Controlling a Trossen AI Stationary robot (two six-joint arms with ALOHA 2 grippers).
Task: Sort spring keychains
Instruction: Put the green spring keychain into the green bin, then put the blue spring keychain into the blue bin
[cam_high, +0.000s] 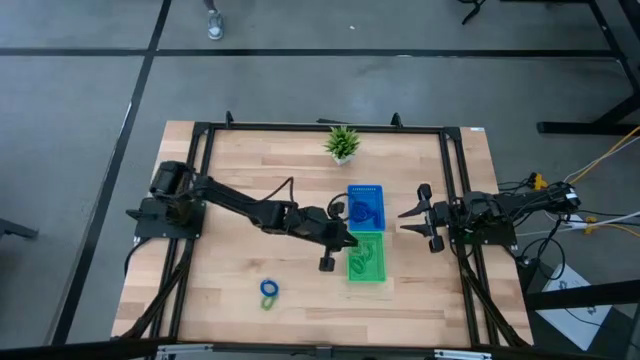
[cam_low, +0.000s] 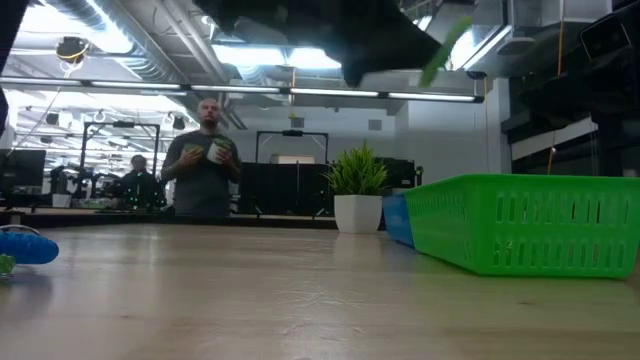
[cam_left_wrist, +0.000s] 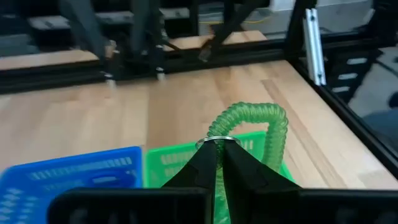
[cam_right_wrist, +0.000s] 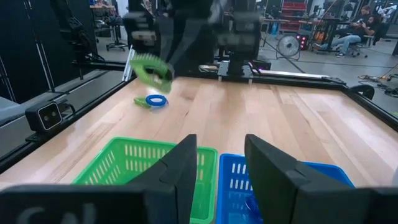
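Observation:
My left gripper (cam_high: 345, 238) is above the table at the left edge of the green tray (cam_high: 366, 257), shut on a light green spring keychain (cam_left_wrist: 252, 124). That keychain also shows in the right wrist view (cam_right_wrist: 152, 70) and high up in the low view (cam_low: 445, 50). A blue keychain (cam_high: 268, 288) lies on the wood near the front edge, with a green one (cam_right_wrist: 142, 101) beside it. Blue coils lie in the blue tray (cam_high: 366, 205) and green ones in the green tray. My right gripper (cam_high: 420, 225) waits open to the right of the trays. My left gripper pinches the green keychain between its two fingertips at the small metal ring (cam_left_wrist: 219, 140) on one end of the coil. The coiled loop (cam_left_wrist: 273, 121) arches out beyond the fingertips. The keychain is lifted clear, above the near edge of the green tray (cam_left_wrist: 186, 163).
A small potted plant (cam_high: 342, 142) stands at the far edge, behind the blue tray. A black frame (cam_high: 320, 127) borders the table. Bare wood lies left of the trays and along the near edge. A person (cam_low: 205, 160) stands in the room beyond the table.

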